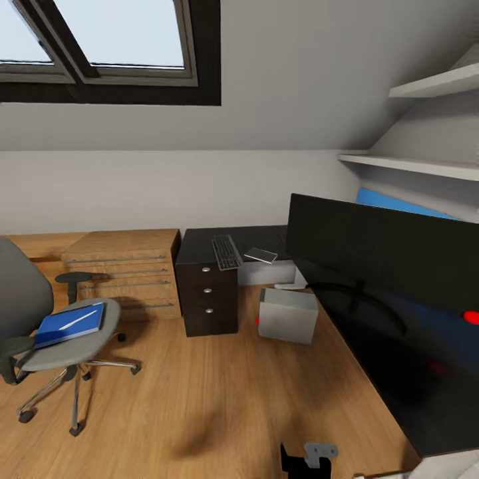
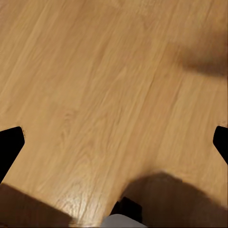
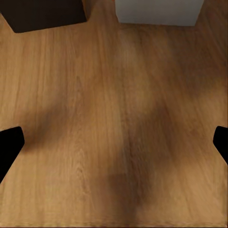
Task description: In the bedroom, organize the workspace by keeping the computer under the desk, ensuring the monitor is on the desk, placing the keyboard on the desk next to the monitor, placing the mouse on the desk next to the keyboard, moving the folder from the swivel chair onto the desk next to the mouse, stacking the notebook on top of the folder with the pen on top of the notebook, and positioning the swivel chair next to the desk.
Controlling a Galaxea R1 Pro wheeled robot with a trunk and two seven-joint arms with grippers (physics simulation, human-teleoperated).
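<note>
An attic bedroom was seen from the robot's head camera, with the monitor (image 1: 392, 293) looming large at the right, its wide black screen standing on the black counter (image 1: 266, 241) that ran toward the far wall, a strip of blue back panel (image 1: 399, 203) showing above the screen. Farther along the same counter, the keyboard (image 1: 226, 252) lay on top above a dark three-drawer unit (image 1: 207, 299), with a small flat grey device (image 1: 261, 255) just beside it. The computer (image 1: 287, 315), a light grey tower case, stood on the wooden floor (image 1: 213, 399) near the counter's edge, beside the drawer unit. At the left, the swivel chair (image 1: 60, 332) stood well apart from the counter, and on its grey seat lay a blue folder (image 1: 70, 324) with the thin white pen (image 1: 78, 320) resting on top. A light-wood drawer chest (image 1: 123, 273) stood against the wall behind the chair, below a skylight (image 1: 100, 46), and two white shelves (image 1: 412, 163) hung at the upper right. In both wrist views the left gripper (image 2: 116, 142) and the right gripper (image 3: 116, 142) pointed down at bare floorboards, each with jaws spread wide and holding nothing. The right wrist view also caught the lower edges of the drawer unit and the computer.
</note>
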